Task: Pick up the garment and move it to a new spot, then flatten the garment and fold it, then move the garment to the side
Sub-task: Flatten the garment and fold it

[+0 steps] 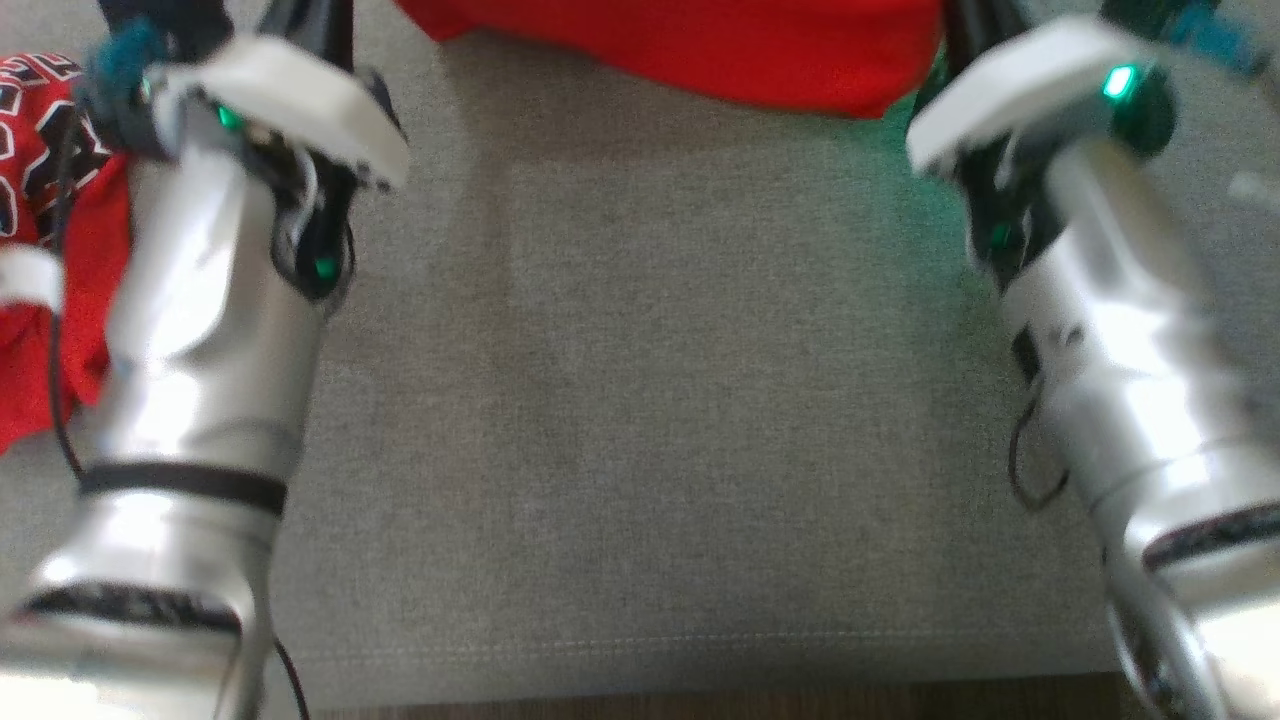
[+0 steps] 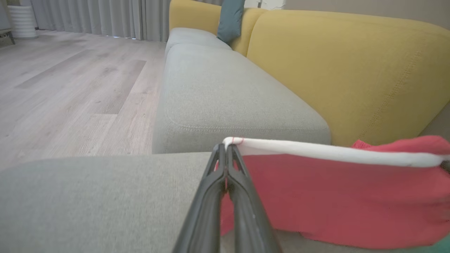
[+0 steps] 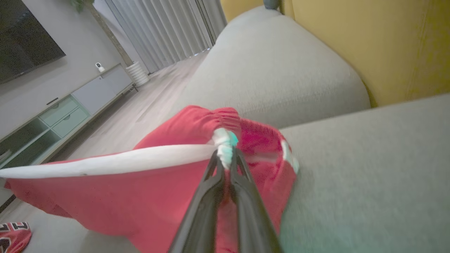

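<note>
The garment [image 1: 700,50] is red cloth with a white band along one edge, stretched between my two arms over the grey sofa seat [image 1: 650,400]. In the left wrist view my left gripper [image 2: 226,147] is shut on one corner of the white band [image 2: 334,151], and the red cloth [image 2: 334,196] hangs below it. In the right wrist view my right gripper [image 3: 225,160] is shut on the band's other end, where the garment [image 3: 123,189] bunches up. Both pale forearms [image 1: 200,330] [image 1: 1120,330] reach up the head view, their fingertips past its top edge.
A second red cloth with a black-and-white print [image 1: 40,200] lies on the seat beside my left arm. The yellow backrest [image 2: 351,70] rises behind the cushions with a teal pillow [image 2: 230,17]. Wooden floor [image 2: 70,88] lies beyond the seat's front edge [image 1: 700,690].
</note>
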Tool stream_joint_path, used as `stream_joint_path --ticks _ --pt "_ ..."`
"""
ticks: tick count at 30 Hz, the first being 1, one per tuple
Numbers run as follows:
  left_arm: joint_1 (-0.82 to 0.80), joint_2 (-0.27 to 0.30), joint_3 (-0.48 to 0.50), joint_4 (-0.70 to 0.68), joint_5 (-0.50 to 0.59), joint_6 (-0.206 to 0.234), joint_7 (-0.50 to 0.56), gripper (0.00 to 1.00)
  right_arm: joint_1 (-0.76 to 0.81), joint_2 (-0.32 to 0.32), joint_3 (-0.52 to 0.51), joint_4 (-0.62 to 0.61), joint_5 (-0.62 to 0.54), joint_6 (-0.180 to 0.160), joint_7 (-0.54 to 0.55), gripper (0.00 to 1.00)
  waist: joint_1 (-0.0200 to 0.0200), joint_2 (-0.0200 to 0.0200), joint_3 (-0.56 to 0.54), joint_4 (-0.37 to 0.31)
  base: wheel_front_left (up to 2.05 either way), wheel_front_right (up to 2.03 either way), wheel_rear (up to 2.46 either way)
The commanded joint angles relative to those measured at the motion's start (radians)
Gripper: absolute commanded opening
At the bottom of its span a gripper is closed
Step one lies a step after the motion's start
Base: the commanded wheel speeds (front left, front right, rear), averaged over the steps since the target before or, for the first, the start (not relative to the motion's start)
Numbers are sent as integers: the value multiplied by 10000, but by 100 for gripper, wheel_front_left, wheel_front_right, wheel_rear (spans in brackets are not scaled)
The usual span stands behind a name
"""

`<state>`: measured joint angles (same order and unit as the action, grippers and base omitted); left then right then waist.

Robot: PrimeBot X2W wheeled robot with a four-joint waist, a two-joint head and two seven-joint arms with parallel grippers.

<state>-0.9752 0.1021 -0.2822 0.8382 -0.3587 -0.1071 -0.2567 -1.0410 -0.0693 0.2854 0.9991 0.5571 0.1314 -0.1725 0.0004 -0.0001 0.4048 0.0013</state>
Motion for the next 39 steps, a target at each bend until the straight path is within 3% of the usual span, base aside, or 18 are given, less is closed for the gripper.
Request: stream_joint_path --ticks 1,9,14,19,24,31,39 --pt "-167 322 359 -444 53 -19 -50 0 70 188 146 -282 88 -7 -143 0 -4 1 9 12 0 0 0" --pt "2699 -70 1139 -2009 506 -119 -50 0 2415 -181 673 -1137 747 -7 -677 0 -4 1 -539 88 0 0 0" --pt "4679 -156 1262 -3391 726 -184 -50 0 4343 -515 578 -2529 664 -7 -822 0 -4 1 -1116 131 0 0 0" --pt "7098 94 1487 -5040 860 -209 -51 0 7077 -513 -239 -4578 159 -7 -714 0 -4 1 -1816 90 0 0 0" --pt "8789 242 1681 -6066 834 -26 -27 0 9279 -245 -1250 -6716 -625 -7 153 0 -4 1 -2264 -13 0 0 0" --pt "10439 216 1801 -7762 573 414 573 0 11829 156 -2306 -9716 -1359 -7 2190 0 -4 1 -2538 -150 0 0 0" --pt "10356 548 1814 -8765 489 488 1429 0 12071 188 -2698 -11109 -1228 -7 4392 0 -4 1 -2427 -414 0 0 0"
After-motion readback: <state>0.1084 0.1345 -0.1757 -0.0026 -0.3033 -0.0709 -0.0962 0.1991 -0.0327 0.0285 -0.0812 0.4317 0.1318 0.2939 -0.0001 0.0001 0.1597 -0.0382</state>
